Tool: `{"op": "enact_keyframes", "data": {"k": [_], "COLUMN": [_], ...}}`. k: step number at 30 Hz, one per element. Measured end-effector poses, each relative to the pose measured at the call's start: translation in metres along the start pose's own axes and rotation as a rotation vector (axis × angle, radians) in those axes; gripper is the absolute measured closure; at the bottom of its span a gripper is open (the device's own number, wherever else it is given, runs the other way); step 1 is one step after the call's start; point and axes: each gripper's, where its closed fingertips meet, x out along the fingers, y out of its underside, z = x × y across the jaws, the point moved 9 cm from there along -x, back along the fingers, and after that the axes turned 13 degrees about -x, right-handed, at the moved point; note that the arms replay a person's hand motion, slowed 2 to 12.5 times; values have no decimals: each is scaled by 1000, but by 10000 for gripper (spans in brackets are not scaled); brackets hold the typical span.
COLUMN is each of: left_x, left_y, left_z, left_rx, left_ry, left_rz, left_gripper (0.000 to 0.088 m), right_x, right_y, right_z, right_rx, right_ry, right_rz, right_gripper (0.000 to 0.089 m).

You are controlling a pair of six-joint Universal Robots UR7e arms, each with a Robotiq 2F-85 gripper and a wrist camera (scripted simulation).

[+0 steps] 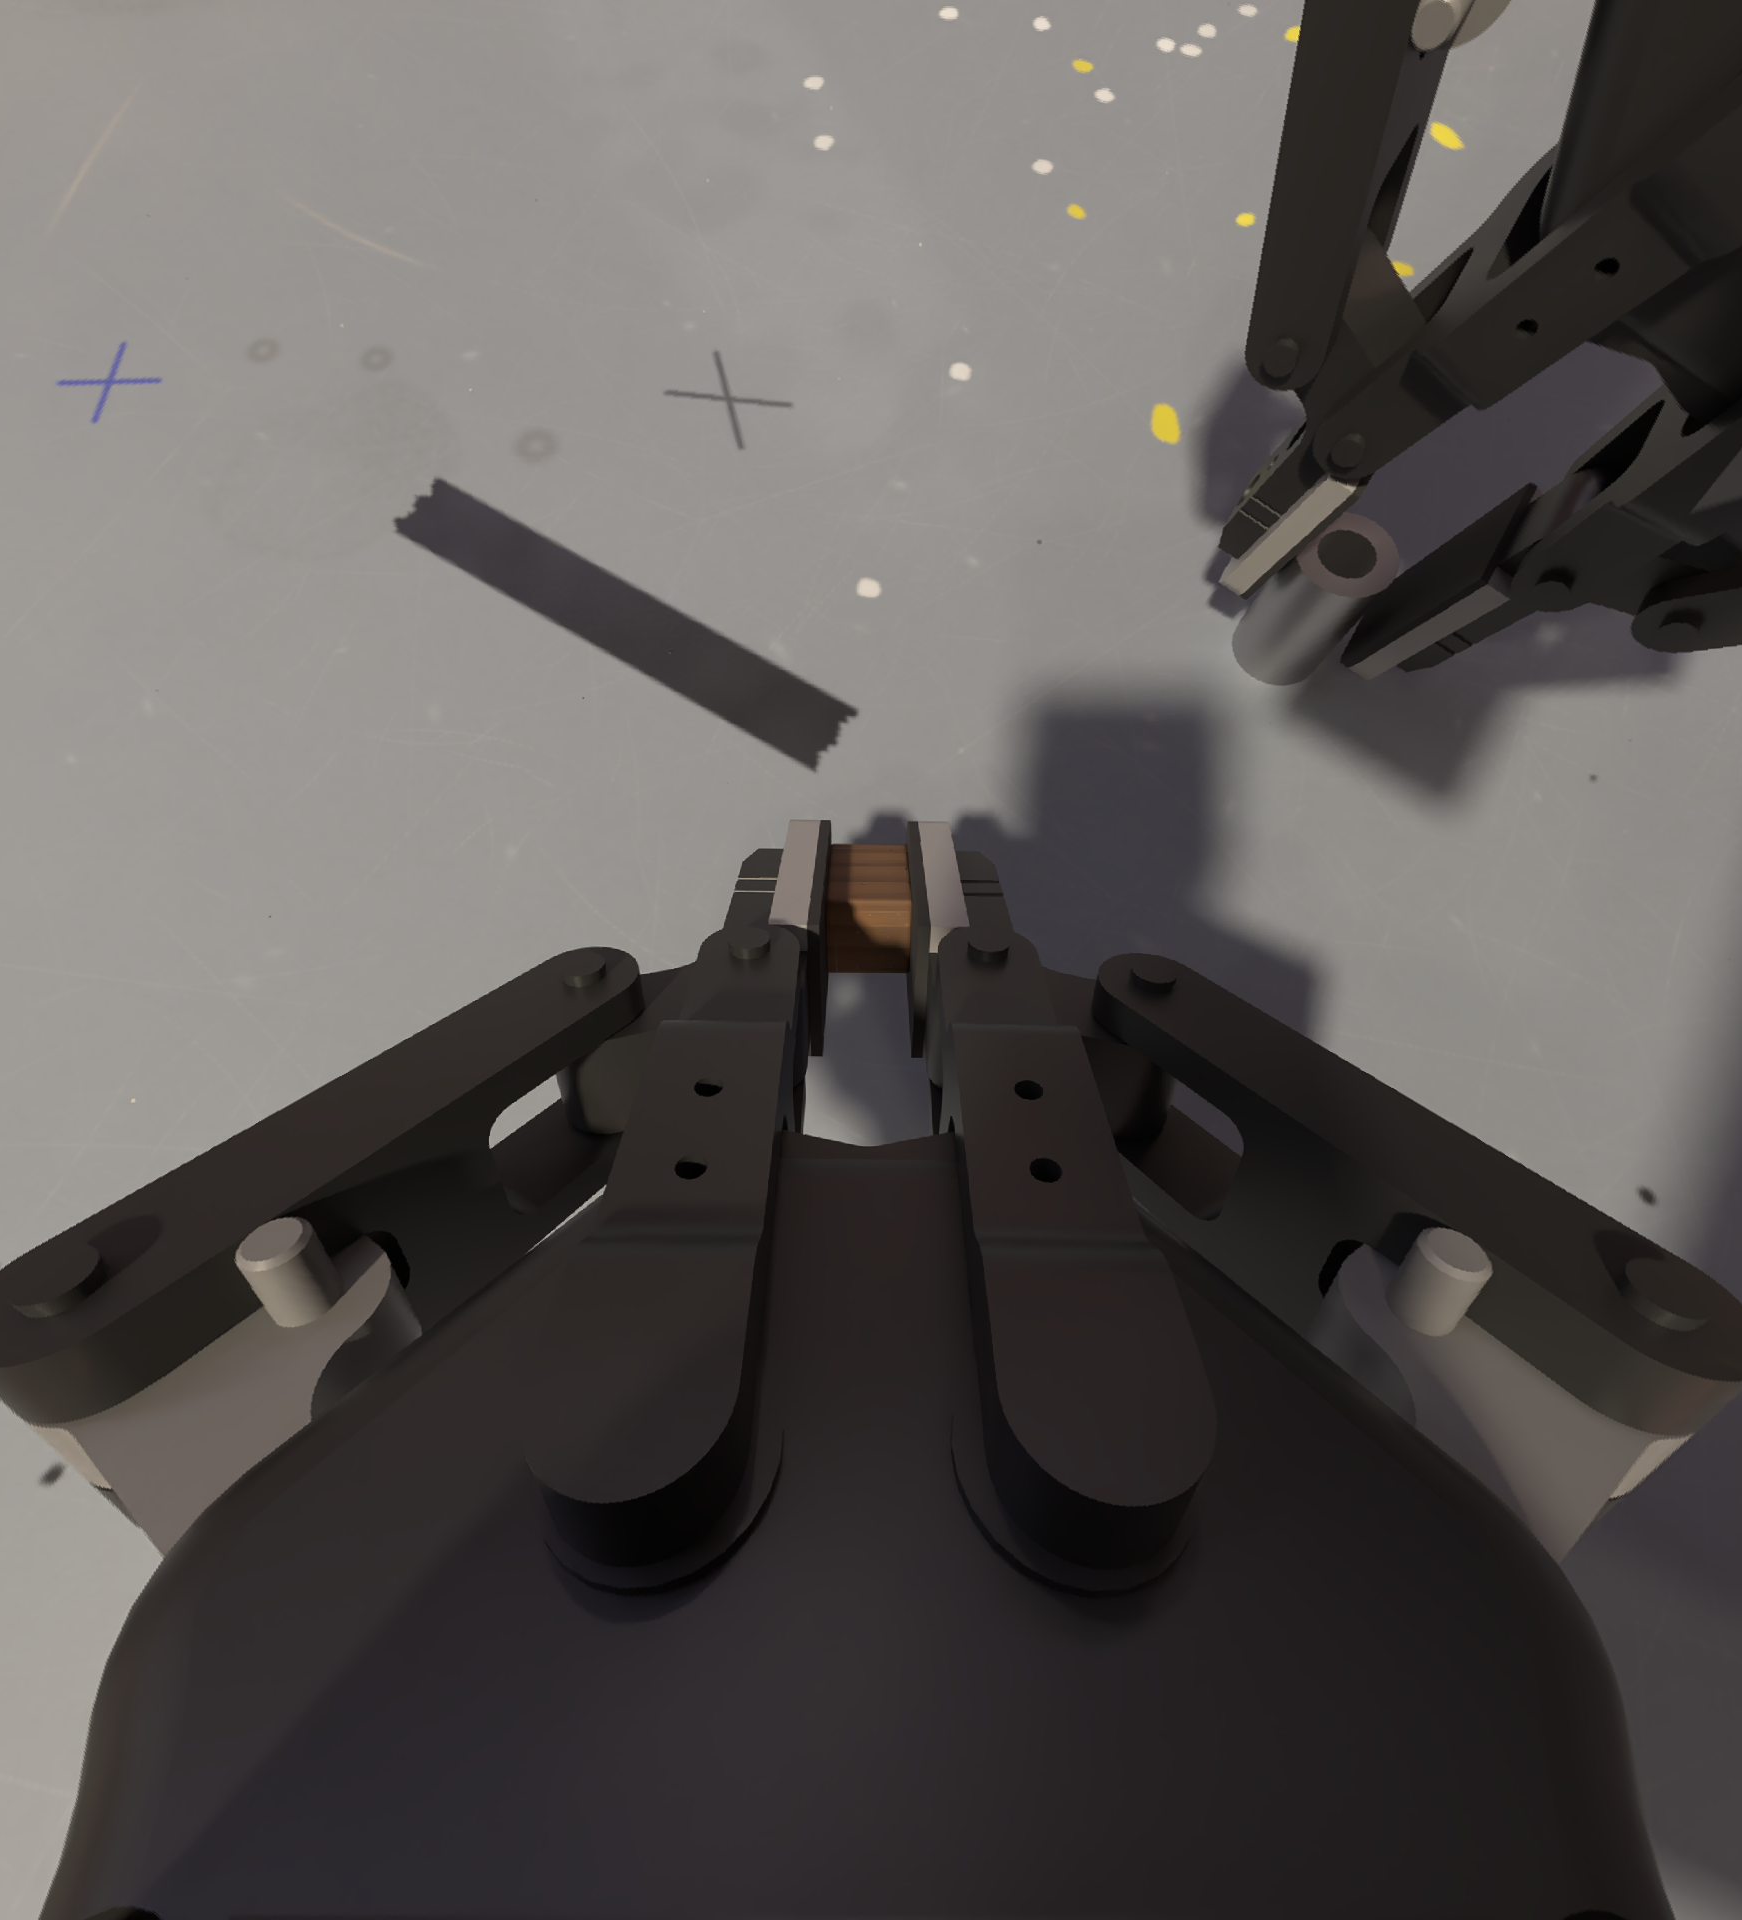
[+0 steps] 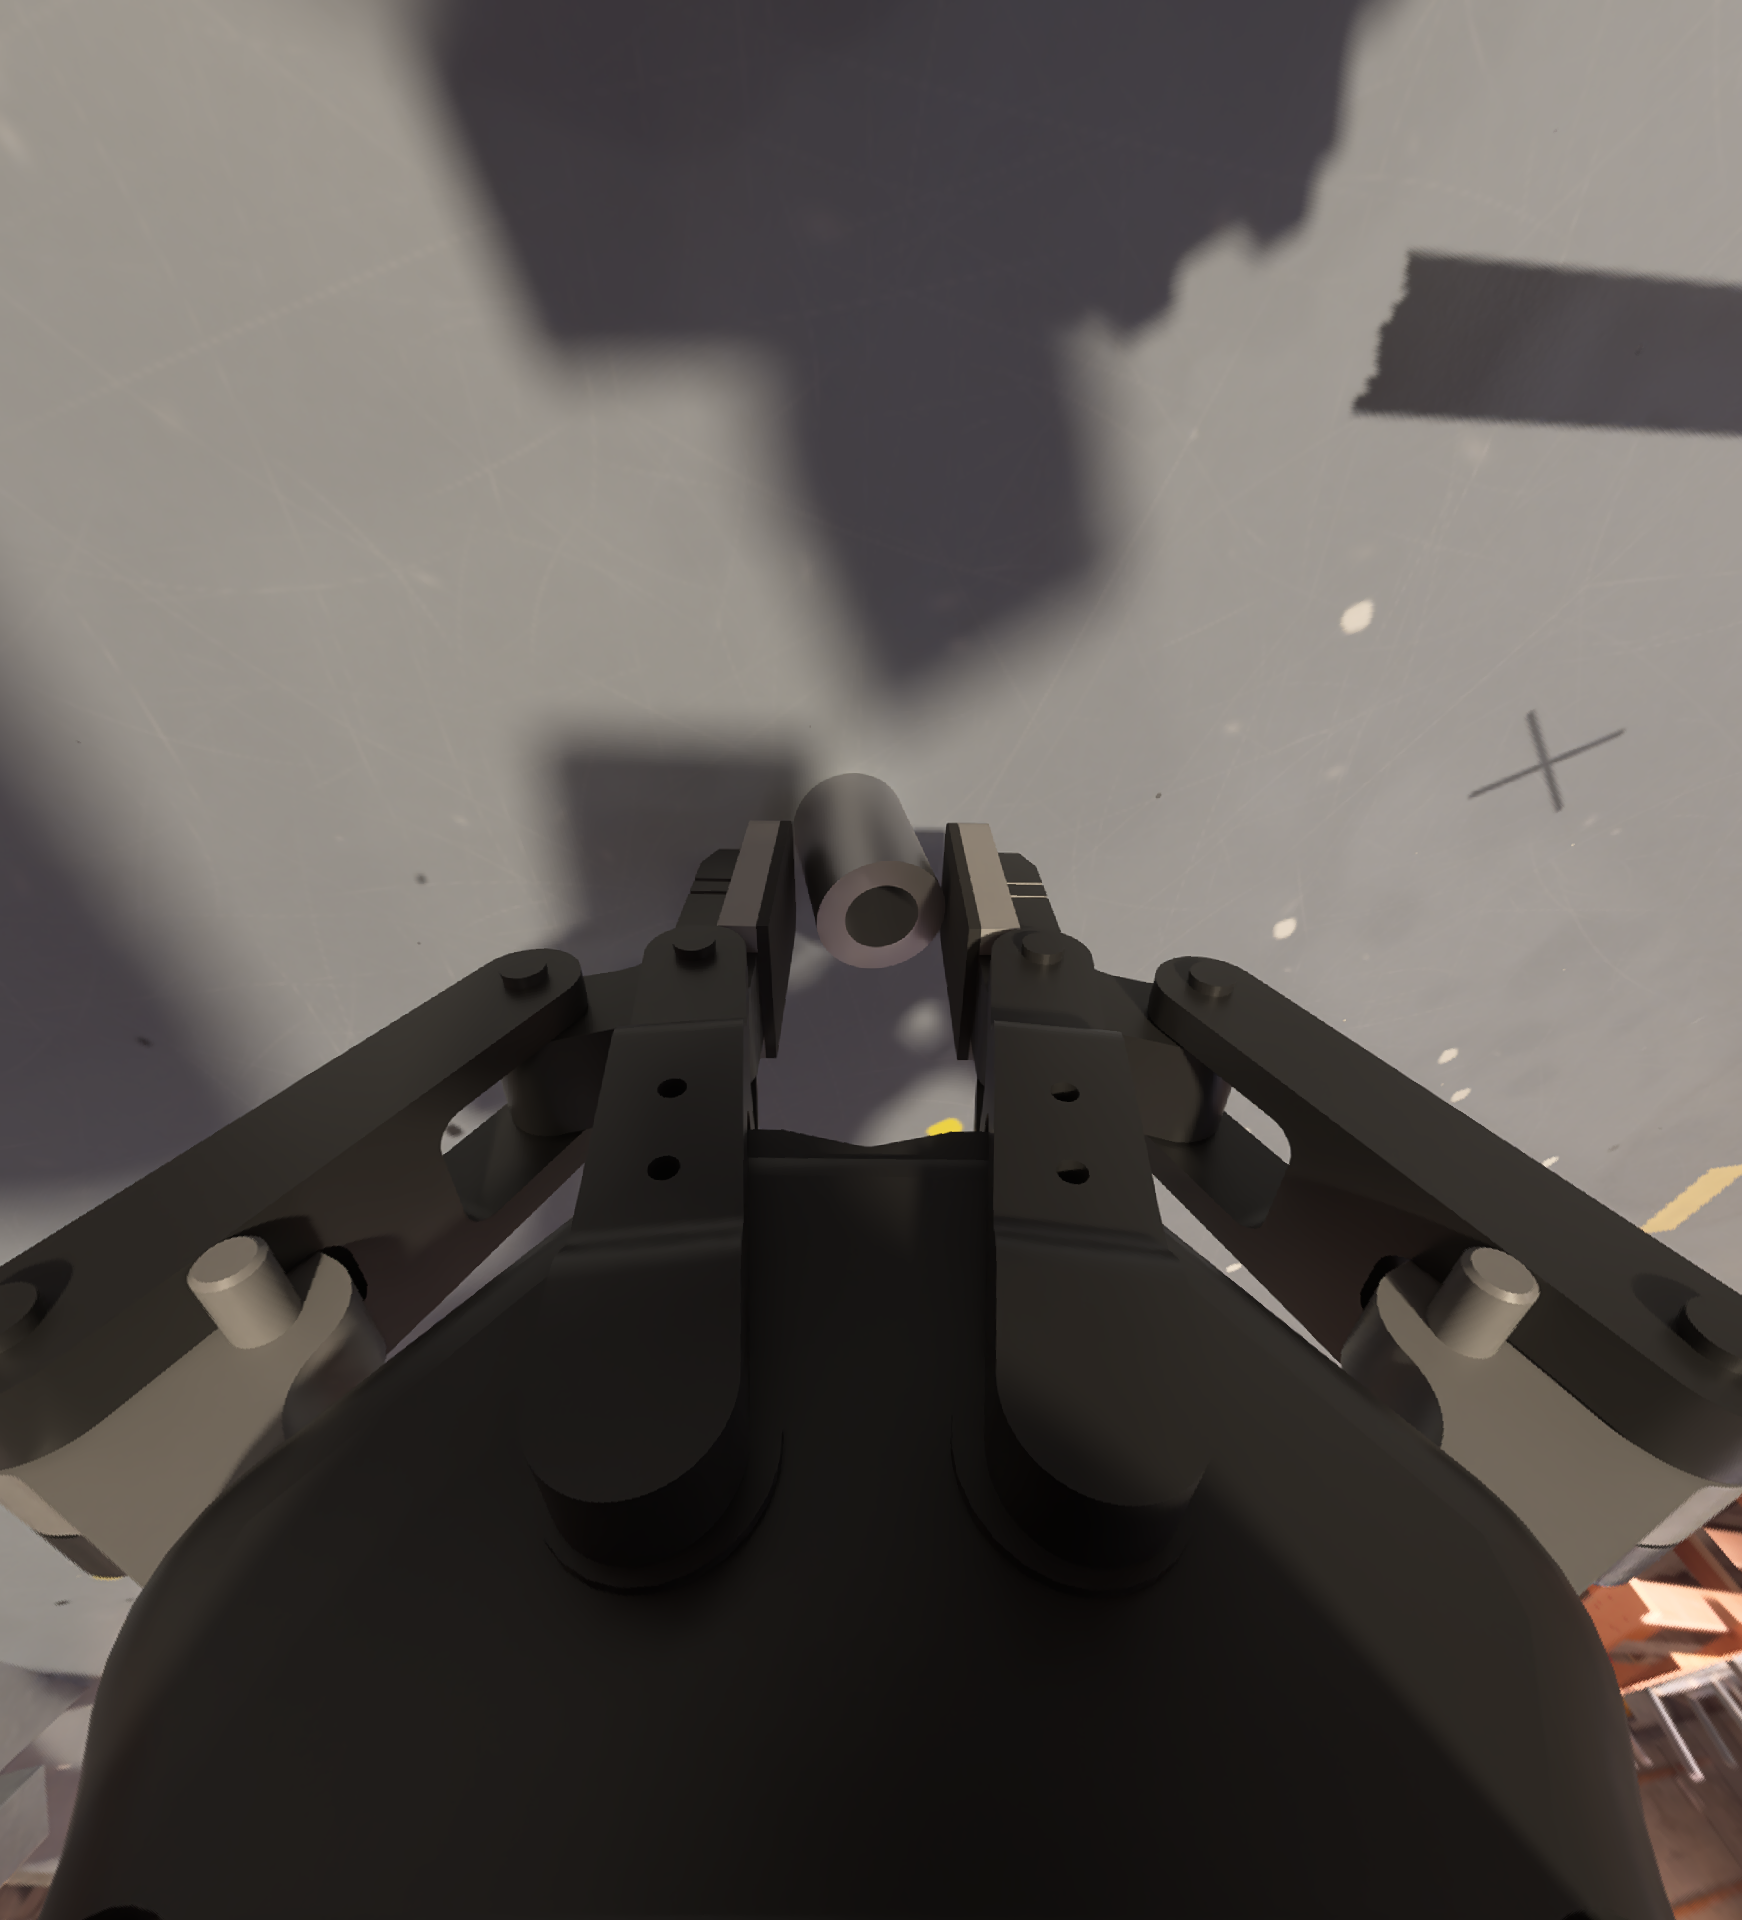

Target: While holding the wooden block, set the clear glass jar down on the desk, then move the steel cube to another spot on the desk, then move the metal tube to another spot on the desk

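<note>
Left pincer (image 1: 869, 883) gripped the wooden block (image 1: 867, 906), a small brown piece clamped between its two pale pads and held above the grey bench (image 1: 327, 935). Its shadow fell on the bench just beyond the fingertips.

Right pincer (image 2: 867, 883) had its pads on either side of the metal tube (image 2: 872, 883), a short hollow steel cylinder whose open end faced the camera. A narrow gap showed between the tube and the right-hand pad, so whether the pincer truly gripped the tube could not be told. In the left wrist view the same right pincer (image 1: 1334, 582) reached down at the upper right, with the metal tube (image 1: 1303, 603) between its fingers, low over the bench.

On the bench lay a dark strip of tape (image 1: 626, 623), a black cross mark (image 1: 729, 400), a blue cross mark (image 1: 108, 381), and scattered white and yellow paint specks (image 1: 1165, 423).
</note>
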Motion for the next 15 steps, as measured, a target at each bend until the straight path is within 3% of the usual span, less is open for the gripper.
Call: {"op": "enact_keyframes", "data": {"k": [15], "left_x": [0], "left_y": [0], "left_z": [-1], "left_rx": [5], "left_ry": [-4], "left_rz": [3], "left_gripper": [754], "right_x": [2], "right_y": [-5], "right_z": [-2], "right_rx": [0], "right_ry": [13], "right_rz": [78], "right_gripper": [647]}}
